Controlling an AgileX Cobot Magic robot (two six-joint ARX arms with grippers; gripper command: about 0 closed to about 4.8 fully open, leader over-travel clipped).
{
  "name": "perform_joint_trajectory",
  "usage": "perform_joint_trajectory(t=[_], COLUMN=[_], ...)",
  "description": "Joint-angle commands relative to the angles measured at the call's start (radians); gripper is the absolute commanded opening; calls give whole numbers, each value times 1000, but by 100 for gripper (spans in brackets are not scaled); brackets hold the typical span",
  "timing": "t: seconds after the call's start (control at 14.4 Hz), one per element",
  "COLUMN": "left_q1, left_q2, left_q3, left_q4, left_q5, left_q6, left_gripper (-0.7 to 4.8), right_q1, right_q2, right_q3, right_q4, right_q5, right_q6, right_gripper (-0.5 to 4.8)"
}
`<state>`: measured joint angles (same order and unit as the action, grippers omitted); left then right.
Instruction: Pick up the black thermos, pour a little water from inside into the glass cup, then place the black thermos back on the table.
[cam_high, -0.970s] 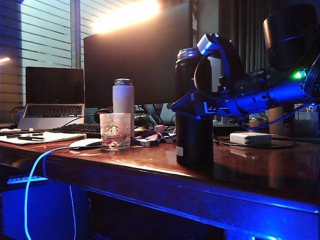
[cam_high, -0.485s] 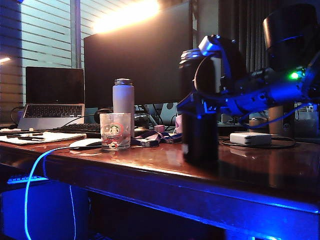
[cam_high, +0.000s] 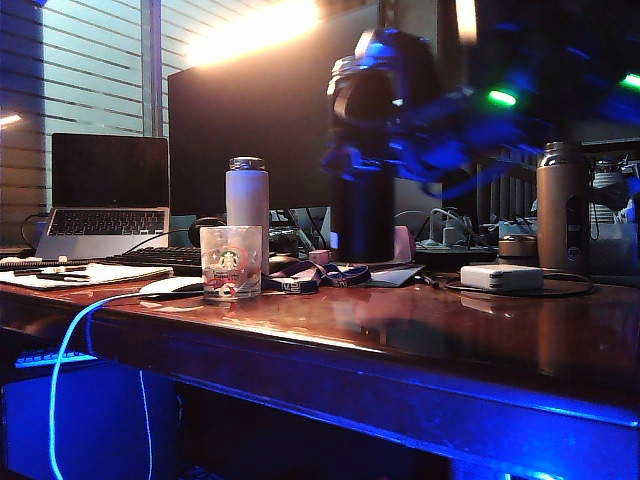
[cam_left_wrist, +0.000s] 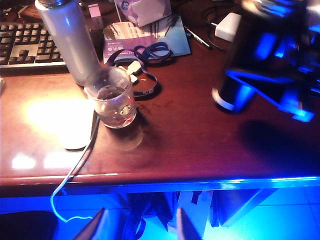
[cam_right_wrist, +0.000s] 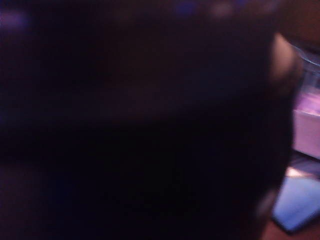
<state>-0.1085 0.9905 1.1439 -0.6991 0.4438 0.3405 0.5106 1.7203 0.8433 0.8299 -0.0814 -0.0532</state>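
The black thermos (cam_high: 362, 170) is seen lifted clear of the counter (cam_high: 400, 330), upper centre of the exterior view, blurred, roughly upright w/ its silver rim on top. It is clamped at mid-body by the right end effector (cam_high: 375, 150), whose blue-lit arm comes in from the upper right of that frame. In the left wrist view the thermos (cam_left_wrist: 250, 60) is shown at upper right, its base off the wood, a dark shadow cast below it. The right wrist view is filled almost wholly by the dark thermos wall (cam_right_wrist: 140, 125); the fingers themselves can't be made out there.

The glass cup (cam_high: 230, 262) is stood on the counter at left-centre of the exterior view, well apart from the thermos. A white bottle (cam_high: 247, 200) is placed just behind it; from the left wrist cam cup (cam_left_wrist: 111, 97) and bottle (cam_left_wrist: 67, 40) are seen nearly touching. A white mouse (cam_high: 172, 287) lies just left of the cup.

The left end effector (cam_left_wrist: 140, 225) is held high, out past the counter's front edge, at the bottom of the left wrist frame: two finger tips apart, spread wide, nothing between them.

A bronze bottle (cam_high: 562, 205) is stood at far right, a white adapter (cam_high: 500, 277) near it.
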Motion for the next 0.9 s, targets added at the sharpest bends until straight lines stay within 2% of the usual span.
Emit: perform_joint_trajectory(t=[0.07, 0.35, 0.55, 0.9], left_q1=[-1, -1, -1, -1], left_q2=[-2, -2, -2, -2], left_q3=[2, 2, 2, 2], left_q4=[5, 5, 5, 5], left_q5=[5, 5, 6, 5], left_q6=[0, 0, 0, 0], left_gripper=[187, 187, 187, 187], right_q1=[28, 58, 92, 110], right_q2=[23, 126, 180, 283], right_q3=[105, 258, 359, 515], right_q4=[-8, -107, -153, -255], right_q5=[128, 243, 400, 461], right_q6=[-8, -9, -63, -111], right_gripper=[106, 106, 106, 106])
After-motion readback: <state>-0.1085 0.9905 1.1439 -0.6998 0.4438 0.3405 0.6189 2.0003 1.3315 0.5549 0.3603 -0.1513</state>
